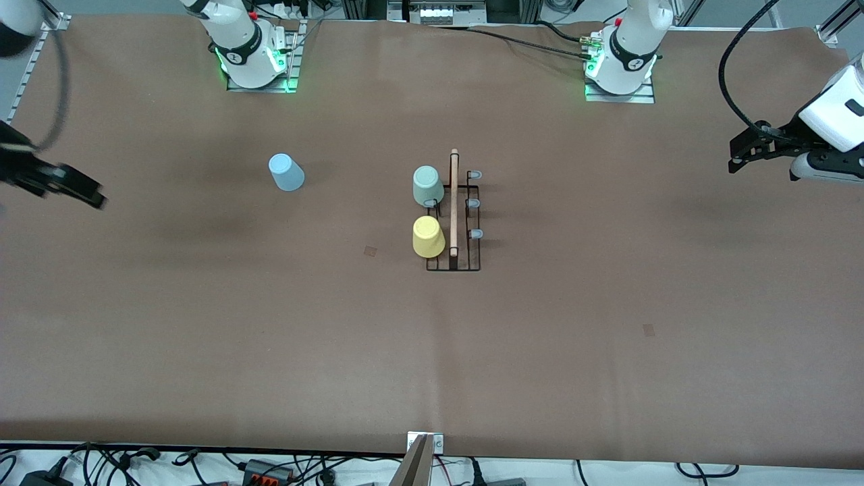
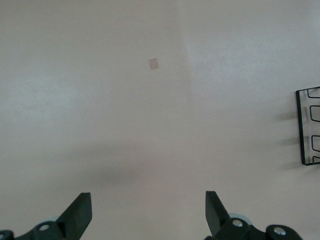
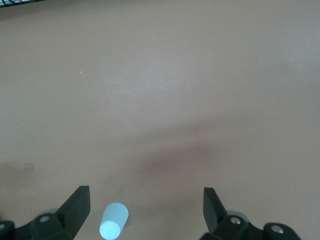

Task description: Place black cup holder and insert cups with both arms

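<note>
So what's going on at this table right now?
Nothing is held. The black cup holder stands mid-table with the green cup and yellow cup upside down on its pegs. The blue cup lies loose toward the right arm's end. The right gripper and left gripper are open at the table's ends.

Definitely a robotics lab, not anyone's kitchen. Two white robot arms (image 1: 236,40) are bolted on metal base plates with green status lights along one edge of a big table (image 1: 607,324) covered in plain brown paper. Bundles of black cables (image 1: 202,466) and power bricks run along the edge, plus aluminium framing (image 1: 37,57) at the corners.
</note>
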You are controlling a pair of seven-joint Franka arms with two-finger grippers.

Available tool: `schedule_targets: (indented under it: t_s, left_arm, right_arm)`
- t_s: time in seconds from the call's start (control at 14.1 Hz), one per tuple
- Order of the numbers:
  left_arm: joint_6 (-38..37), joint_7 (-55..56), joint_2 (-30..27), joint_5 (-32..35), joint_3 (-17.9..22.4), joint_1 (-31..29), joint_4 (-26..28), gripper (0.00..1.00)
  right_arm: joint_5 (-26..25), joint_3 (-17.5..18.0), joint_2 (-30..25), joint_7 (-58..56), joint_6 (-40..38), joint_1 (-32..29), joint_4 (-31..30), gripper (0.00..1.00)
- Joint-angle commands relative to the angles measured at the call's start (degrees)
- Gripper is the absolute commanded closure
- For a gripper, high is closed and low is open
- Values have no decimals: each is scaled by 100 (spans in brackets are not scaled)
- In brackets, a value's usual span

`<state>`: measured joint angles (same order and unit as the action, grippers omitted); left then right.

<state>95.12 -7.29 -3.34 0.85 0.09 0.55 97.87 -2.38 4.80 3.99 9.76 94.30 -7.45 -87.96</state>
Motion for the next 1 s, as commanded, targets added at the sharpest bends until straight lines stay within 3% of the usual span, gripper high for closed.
schedule_targets:
  t_s: [0.0, 0.36, 0.78, 0.92]
  left_arm:
    - [-126, -1, 44, -120, 44, 42, -145, 0]
    - [-134, -1, 44, -120, 44, 33, -145, 0]
    - [-169, -45, 44, -120, 79, 7, -128, 0]
    - [-179, 8, 61, -120, 79, 15, -136, 0]
  right_arm:
    - [18, 3, -197, -158, -70, 6, -152, 0]
    - [71, -32, -136, -1114, -26, 15, -134, 0]
    - [44, -49, -40, -1196, -123, 15, 146, 0]
    - [45, -303, 128, -1187, -245, 216, 331, 0]
